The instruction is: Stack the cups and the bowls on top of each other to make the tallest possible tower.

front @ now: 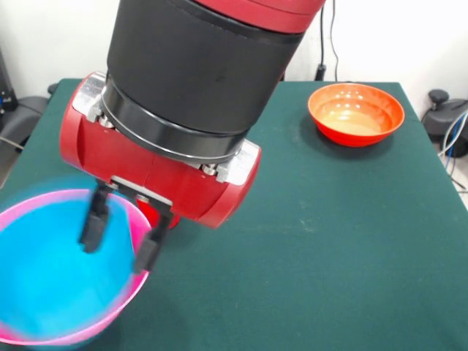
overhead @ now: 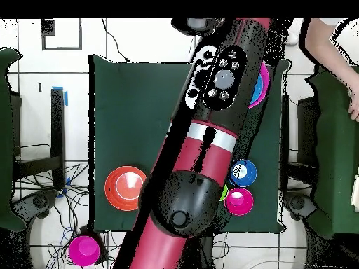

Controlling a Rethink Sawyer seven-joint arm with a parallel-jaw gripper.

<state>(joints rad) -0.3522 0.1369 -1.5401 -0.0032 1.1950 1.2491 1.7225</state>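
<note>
We see a dark green cloth-covered tabletop [front: 314,241] carrying a glossy orange plastic bowl [front: 356,113] near one corner, a blue-lined hot-pink bowl pile [front: 51,270], a small blue bowl [overhead: 243,172] and a small magenta bowl [overhead: 239,201].

A robotics lab: a green-covered tabletop [front: 329,219] on a white tiled floor [overhead: 133,38], loose cables [overhead: 42,189] trailing at nine o'clock overhead, white wall [front: 409,36] behind.
</note>
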